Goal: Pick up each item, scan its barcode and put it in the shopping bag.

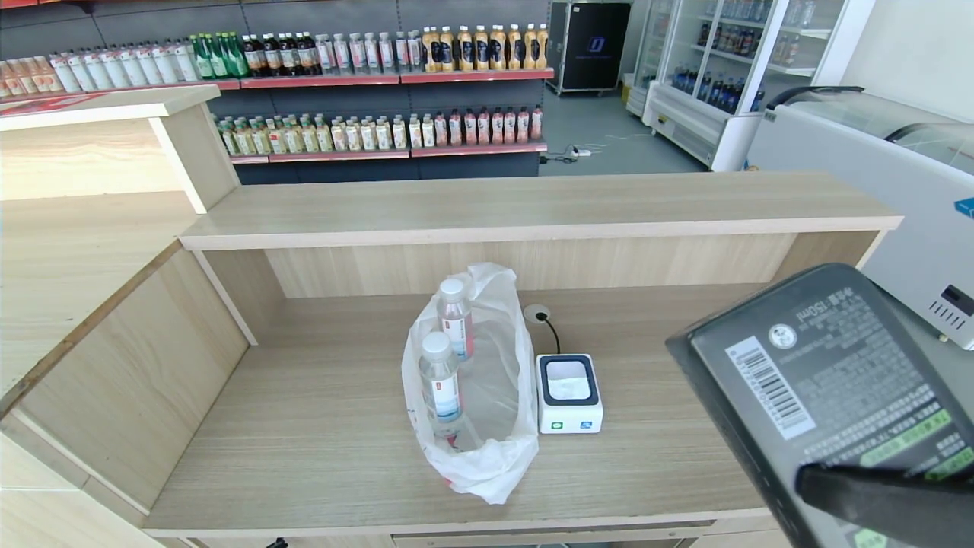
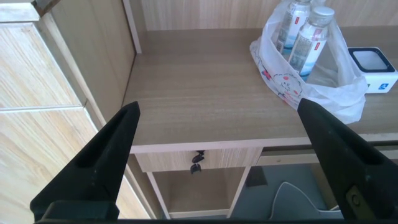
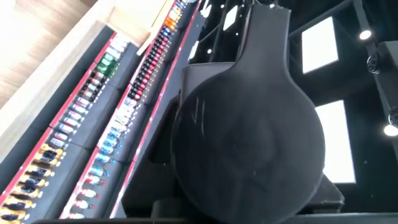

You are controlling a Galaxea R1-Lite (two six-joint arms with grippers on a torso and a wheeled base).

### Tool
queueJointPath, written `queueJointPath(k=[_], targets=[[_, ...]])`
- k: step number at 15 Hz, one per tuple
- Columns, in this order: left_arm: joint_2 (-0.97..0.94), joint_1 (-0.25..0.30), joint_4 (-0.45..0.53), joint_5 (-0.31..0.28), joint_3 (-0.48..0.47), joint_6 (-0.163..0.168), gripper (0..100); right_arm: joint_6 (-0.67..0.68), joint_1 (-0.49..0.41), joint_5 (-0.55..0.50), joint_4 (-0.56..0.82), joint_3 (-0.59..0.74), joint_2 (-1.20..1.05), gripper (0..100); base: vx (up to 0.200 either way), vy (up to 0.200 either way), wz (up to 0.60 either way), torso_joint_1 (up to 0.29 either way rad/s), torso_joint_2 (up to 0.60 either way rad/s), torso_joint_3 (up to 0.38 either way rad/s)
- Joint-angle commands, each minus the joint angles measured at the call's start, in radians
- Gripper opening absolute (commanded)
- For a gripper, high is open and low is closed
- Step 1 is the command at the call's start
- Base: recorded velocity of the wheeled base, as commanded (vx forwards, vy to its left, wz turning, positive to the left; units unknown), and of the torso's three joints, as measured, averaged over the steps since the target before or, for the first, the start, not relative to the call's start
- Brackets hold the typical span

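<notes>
One matte black finger (image 1: 883, 491) of the right gripper (image 1: 875, 498) lies across the lower face of a dark pack (image 1: 822, 380). The gripper is clamped on it and holds it tilted, close to the head camera, near the right end of the counter (image 1: 304, 426). The pack is flat with rounded corners. Its smooth dark grey face carries a white barcode label, fine pale print and green patches. In the right wrist view a smooth, dark, round-bellied shape narrows to a neck; whether that is the pack's back I cannot tell.

The left gripper (image 2: 219, 109) hangs at the counter's front edge, left of the bag. Its two wedge-shaped black fingers (image 2: 106, 162) are spread wide with nothing between them.

The counter is pale wood-grain laminate, sunk below a raised ledge behind and a side wall at the left. Near its middle stands the shopping bag (image 1: 487, 457), thin translucent white plastic, crumpled, with its mouth open. Two bottles (image 1: 440, 377) of clear plastic with white caps and banded labels stand upright inside it, one behind the other.

Just beside the bag on its right sits the scanner (image 1: 569, 392), a small white box with rounded corners and a dark-framed window on top. A black cable (image 1: 552, 335) runs from it to a round grommet (image 1: 536, 313) behind.

Beyond are red-edged shelves (image 1: 380, 76) lined with bottles.
</notes>
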Motion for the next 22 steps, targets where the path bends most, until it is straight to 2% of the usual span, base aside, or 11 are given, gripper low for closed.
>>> queueJointPath(k=[1,9,11,14,15,16,17,18,20,21,22], targets=[[0.001,0.0,0.0,0.0,0.0,0.0,100,0.016,0.021,0.0,-0.002,-0.001,0.011,0,0.0,0.0,0.0,0.0,0.0,0.0],[0.001,0.0,0.0,0.0,0.0,0.0,100,0.073,0.017,0.0,-0.005,-0.004,0.019,0,0.0,0.0,0.0,0.0,0.0,0.0],[0.001,0.0,0.0,0.0,0.0,0.0,100,0.13,-0.018,-0.002,-0.005,-0.008,0.017,0,0.0,0.0,0.0,0.0,0.0,0.0],[0.001,0.0,0.0,0.0,0.0,0.001,100,0.542,-0.218,-0.034,0.004,-0.027,-0.012,0,0.0,0.0,0.0,0.0,0.0,0.0],[0.001,0.0,0.0,0.0,0.0,0.0,100,0.909,-0.368,-0.057,0.032,-0.027,-0.032,0,0.0,0.0,0.0,0.0,0.0,0.0],[0.001,0.0,0.0,0.0,0.0,0.0,100,1.159,-0.471,-0.077,0.056,-0.039,-0.052,0,0.0,0.0,0.0,0.0,0.0,0.0],[0.001,0.0,0.0,0.0,0.0,0.0,100,1.246,-0.52,-0.095,0.075,-0.051,-0.059,0,0.0,0.0,0.0,0.0,0.0,0.0],[0.001,0.0,0.0,0.0,0.0,0.0,100,1.433,-0.727,-0.207,0.22,-0.106,-0.07,0,0.0,0.0,0.0,0.0,0.0,0.0],[0.001,0.0,0.0,0.0,0.0,0.0,100,1.561,-0.848,-0.27,0.424,-0.126,-0.075,0,0.0,0.0,0.0,0.0,0.0,0.0],[0.001,0.0,0.0,0.0,0.0,0.0,100,1.763,-0.936,-0.269,0.501,-0.126,-0.088,0,0.0,0.0,0.0,0.0,0.0,0.0],[0.001,0.0,0.0,0.0,0.0,0.0,100,1.861,-0.977,-0.269,0.503,-0.129,-0.087,0,0.0,0.0,0.0,0.0,0.0,0.0]])
